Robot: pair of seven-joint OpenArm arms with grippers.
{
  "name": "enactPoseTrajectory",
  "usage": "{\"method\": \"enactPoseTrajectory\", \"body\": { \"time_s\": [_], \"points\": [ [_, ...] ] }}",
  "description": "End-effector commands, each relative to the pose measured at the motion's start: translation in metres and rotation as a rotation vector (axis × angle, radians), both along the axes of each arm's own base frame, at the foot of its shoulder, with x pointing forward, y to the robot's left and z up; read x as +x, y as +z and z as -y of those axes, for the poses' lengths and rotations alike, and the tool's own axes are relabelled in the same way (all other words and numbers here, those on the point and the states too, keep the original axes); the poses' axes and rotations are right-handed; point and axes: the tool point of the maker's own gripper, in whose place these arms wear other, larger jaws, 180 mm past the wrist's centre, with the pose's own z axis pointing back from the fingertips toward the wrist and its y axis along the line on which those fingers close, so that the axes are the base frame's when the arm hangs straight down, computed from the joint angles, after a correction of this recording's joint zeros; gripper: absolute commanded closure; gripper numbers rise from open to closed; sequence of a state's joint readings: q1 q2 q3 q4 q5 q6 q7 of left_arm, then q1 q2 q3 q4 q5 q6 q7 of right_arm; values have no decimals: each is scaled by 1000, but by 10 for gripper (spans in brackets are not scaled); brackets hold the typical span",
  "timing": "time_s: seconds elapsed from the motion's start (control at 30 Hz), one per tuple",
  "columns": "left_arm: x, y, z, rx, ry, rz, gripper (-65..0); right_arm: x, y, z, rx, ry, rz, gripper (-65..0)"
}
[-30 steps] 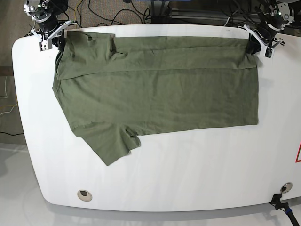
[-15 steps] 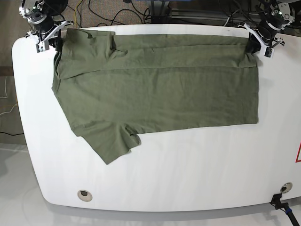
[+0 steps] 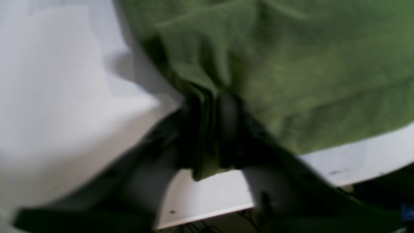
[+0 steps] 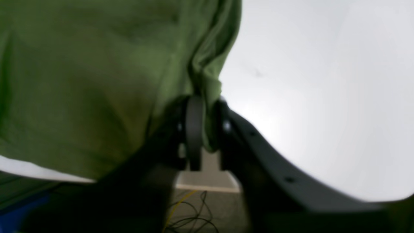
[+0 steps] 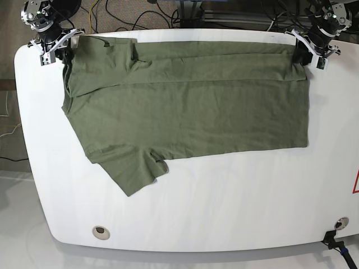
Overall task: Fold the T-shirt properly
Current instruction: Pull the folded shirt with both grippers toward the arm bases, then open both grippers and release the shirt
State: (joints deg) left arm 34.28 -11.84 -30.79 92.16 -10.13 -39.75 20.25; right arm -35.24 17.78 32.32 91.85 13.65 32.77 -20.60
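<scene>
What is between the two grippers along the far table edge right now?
Base view: only the T-shirt, its far edge stretched between the left gripper and right gripper, each pinching a corner. Nothing else lies there.

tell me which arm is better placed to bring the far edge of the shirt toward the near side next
Neither alone: the left gripper and right gripper are each shut on a far corner of the T-shirt, so both should probably move together.

Robotics lab: white table (image 5: 224, 196), tangled cables (image 5: 129, 17) (on carpet behind)
</scene>
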Motion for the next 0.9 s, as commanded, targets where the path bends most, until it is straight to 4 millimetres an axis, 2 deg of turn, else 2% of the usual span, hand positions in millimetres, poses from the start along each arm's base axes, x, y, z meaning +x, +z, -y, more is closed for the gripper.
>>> {"method": "enactPoseTrajectory", "body": {
  "time_s": [0.0, 0.07, 0.1, 0.27, 0.4, 0.5, 0.6, 0.67, 0.77, 0.87],
  "points": [
    [-34, -23, -9, 83, -29, -180, -273, -7, 2, 5, -49, 21, -46, -174],
    [-32, -22, -9, 82, -29, -173, -349, -3, 7, 2, -56, 33, -31, -212],
    [-32, -21, -9, 83, -30, -172, -355, -1, 10, 1, -58, 38, -22, -219],
    [-12, -1, -9, 121, -67, -104, -355, 19, 33, -6, -89, 78, 50, -221],
    [12, 31, -20, 182, -53, -5, -355, 33, 50, -12, -121, 110, 78, -221],
    [29, 53, -17, 209, -70, 68, -355, 44, 67, -7, -160, 109, 106, -221],
    [48, 70, -19, 227, -65, 133, -355, 65, 85, -7, -189, 111, 144, -221],
    [68, 81, -19, 229, -58, 188, -355, 77, 90, -6, -194, 105, 160, -221],
    [85, 91, -17, 228, -54, 238, -355, 95, 100, -7, -194, 99, 204, -221],
    [104, 102, -12, 213, -38, 298, -355, 114, 105, -21, -176, 132, 246, -221]
  ]
}}
